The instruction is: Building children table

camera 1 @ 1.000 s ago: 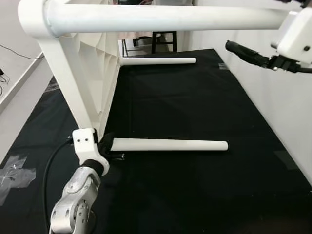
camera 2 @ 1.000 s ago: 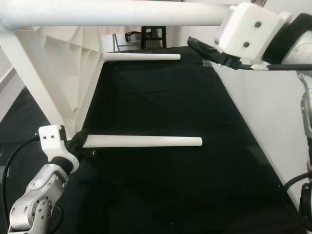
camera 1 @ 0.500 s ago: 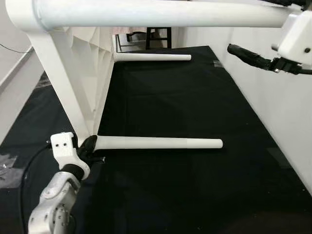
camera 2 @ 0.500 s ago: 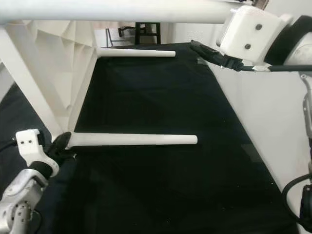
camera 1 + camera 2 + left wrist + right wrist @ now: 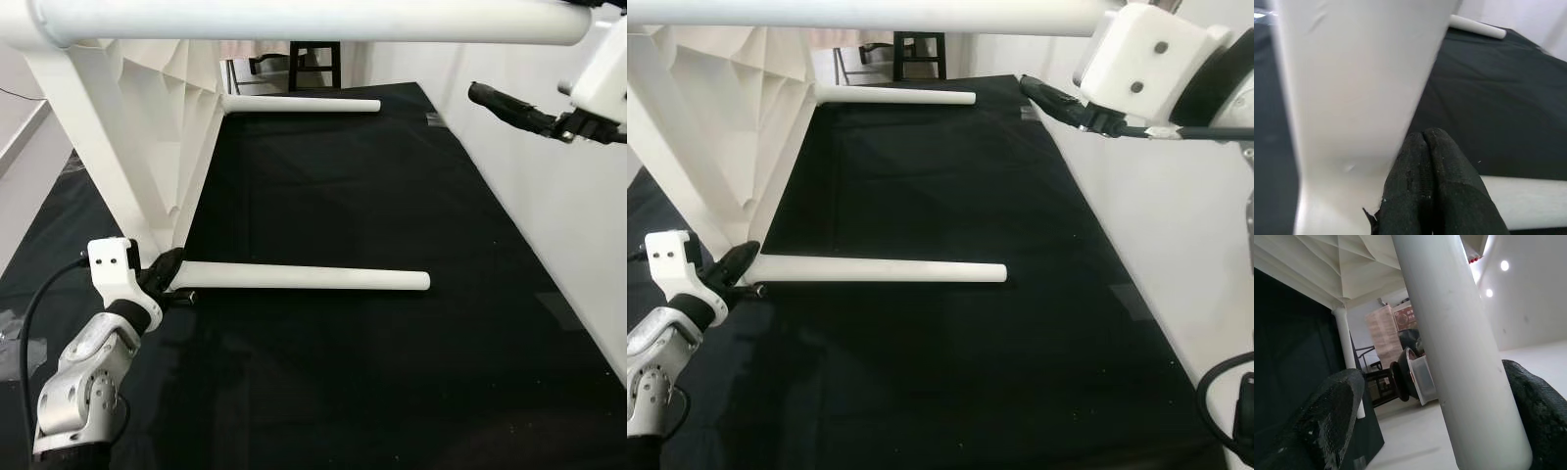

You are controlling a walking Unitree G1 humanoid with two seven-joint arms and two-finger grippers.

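Children's table (image 5: pixel 147 127) is tipped on its side on the black mat (image 5: pixel 392 196). Your left end effector (image 5: pixel 168 269), fingers pinched together, is by the lower leg (image 5: pixel 304 278)'s base. Right end effector (image 5: pixel 1415 411) sits apart around the top leg (image 5: pixel 323 22), likely steadying.
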